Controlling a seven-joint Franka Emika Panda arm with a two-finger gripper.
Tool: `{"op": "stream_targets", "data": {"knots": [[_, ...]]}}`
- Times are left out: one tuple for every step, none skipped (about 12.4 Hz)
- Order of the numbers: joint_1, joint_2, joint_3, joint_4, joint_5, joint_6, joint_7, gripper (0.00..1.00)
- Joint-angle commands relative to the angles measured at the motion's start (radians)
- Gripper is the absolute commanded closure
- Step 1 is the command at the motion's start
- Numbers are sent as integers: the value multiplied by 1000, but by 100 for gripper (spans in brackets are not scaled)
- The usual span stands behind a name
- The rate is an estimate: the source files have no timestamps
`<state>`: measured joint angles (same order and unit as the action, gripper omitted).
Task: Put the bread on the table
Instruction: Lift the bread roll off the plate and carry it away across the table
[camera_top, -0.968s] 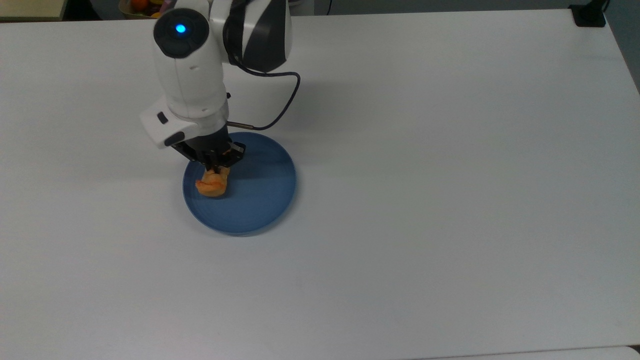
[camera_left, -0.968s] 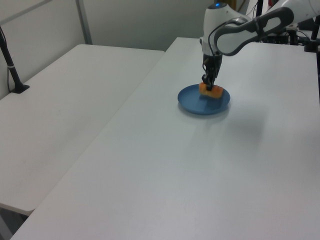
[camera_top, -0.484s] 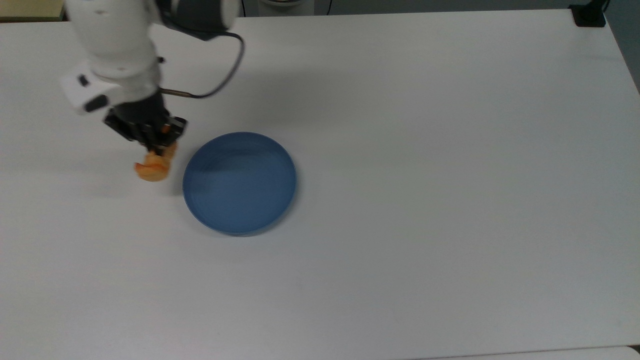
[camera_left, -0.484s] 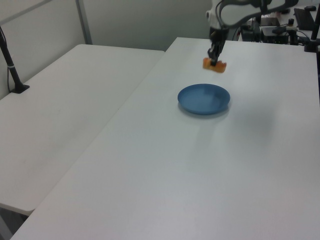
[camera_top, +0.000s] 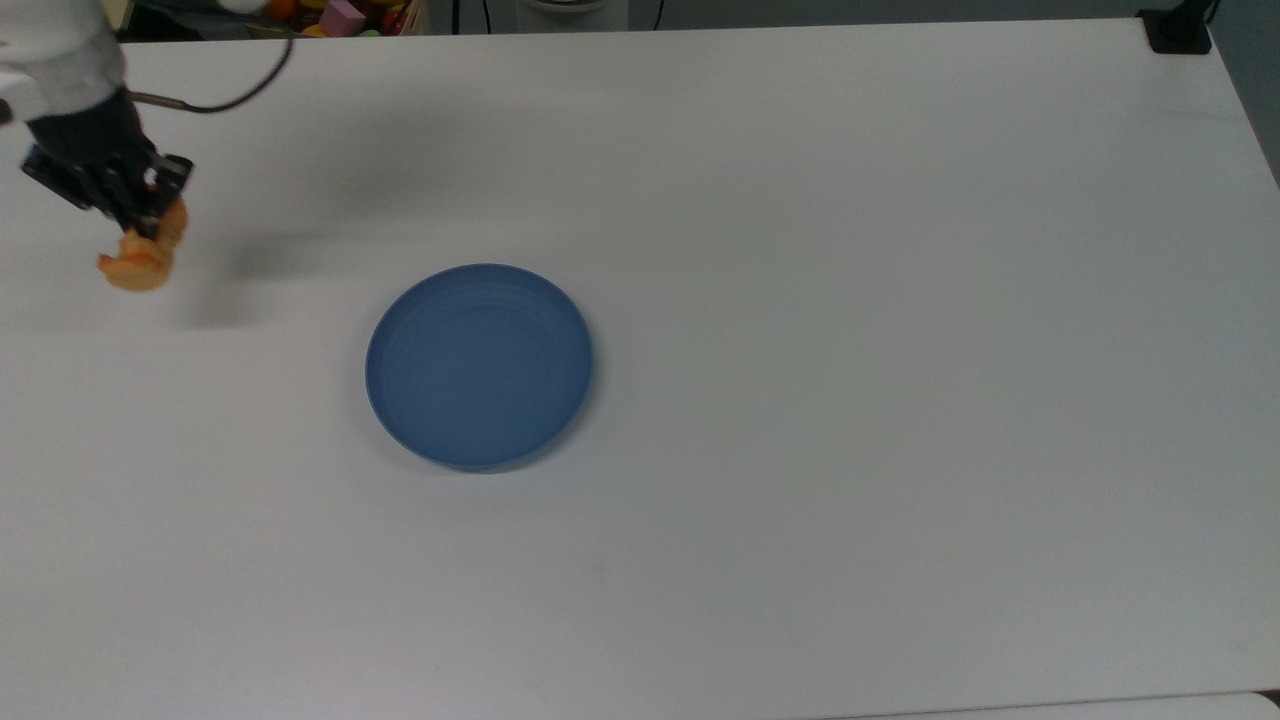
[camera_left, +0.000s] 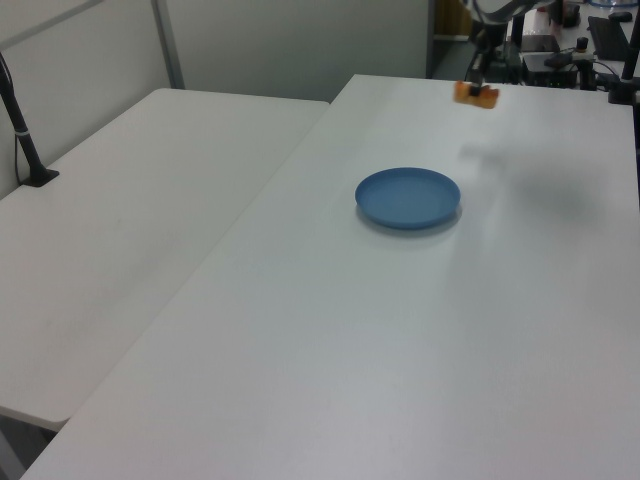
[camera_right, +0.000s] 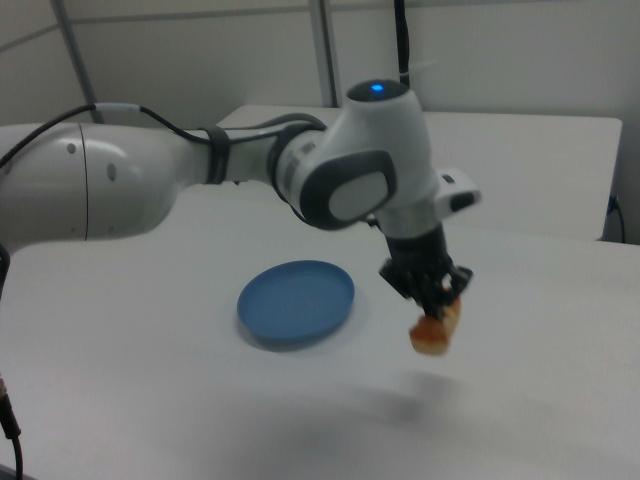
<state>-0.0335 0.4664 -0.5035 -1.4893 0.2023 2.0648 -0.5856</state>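
One plate (camera_top: 480, 366), round and blue, sits bare on the white table (camera_top: 850, 300), nearer the top view's left than its right (in the left view it lies mid-table (camera_left: 408, 196)). Beyond it, at the top view's far left, my gripper (camera_top: 140, 222) is clamped on the bread (camera_top: 140, 262), which hangs below my fingers, clear of the tabletop, with its shadow on the table a little to the right. In the right view the bread (camera_right: 434, 332) dangles to the right of the plate (camera_right: 296, 300), well apart from it.
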Motion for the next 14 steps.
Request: {"op": "stream_targets", "data": {"knots": [[6,-11,-140,-100,84,-6,-250,100],[-2,-11,-154,-130,89,0,-299,100],[-12,-9,-167,-169,89,41,-353,100],[-23,-6,-167,-216,89,104,-374,100],[-25,3,-167,-250,89,185,-381,100],[-26,23,-167,-270,89,248,-382,100],[-34,34,-165,-284,86,268,-388,96],[-42,38,-165,-292,86,278,-402,78],[-45,43,-167,-299,86,282,-402,58],[-45,44,-165,-301,86,284,-402,31],[-51,46,-167,-308,86,284,-398,0],[-51,46,-167,-310,86,284,-396,0],[-51,44,-167,-309,86,282,-389,0],[-51,43,-167,-306,86,281,-385,0]]}}
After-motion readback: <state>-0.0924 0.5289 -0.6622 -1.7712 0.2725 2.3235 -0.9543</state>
